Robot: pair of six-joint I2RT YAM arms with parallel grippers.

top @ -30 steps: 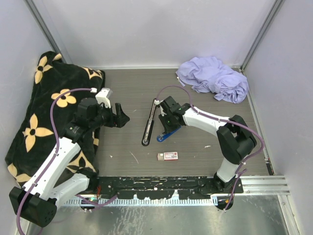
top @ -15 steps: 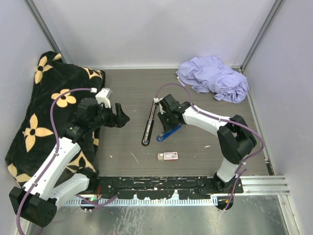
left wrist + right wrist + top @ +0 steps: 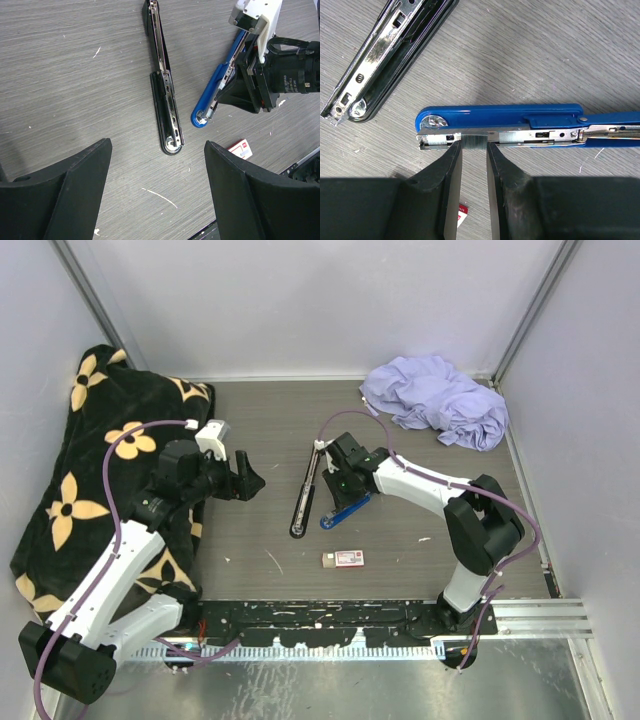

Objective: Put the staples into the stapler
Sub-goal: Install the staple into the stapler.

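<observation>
Two staplers open on the desk (image 3: 270,430), one staples box (image 3: 343,559) lying on the desk in front of them.
Left to right: one flowered blanket (image 3: 90,460); the left fingers (image 3: 75,190) spread wide above the desk, gripping nothing; the black stapler (image 3: 169,120) folded out flat; the blue stapler (image 3: 520,112), whose open channel carries a strip of staples (image 3: 474,141) pinched narrowly by the right fingers (image 3: 440,190); one purple cloth (image 3: 435,400) at the far right corner.

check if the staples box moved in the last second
No. The staples box keeps the same gap above the black base rail.
</observation>
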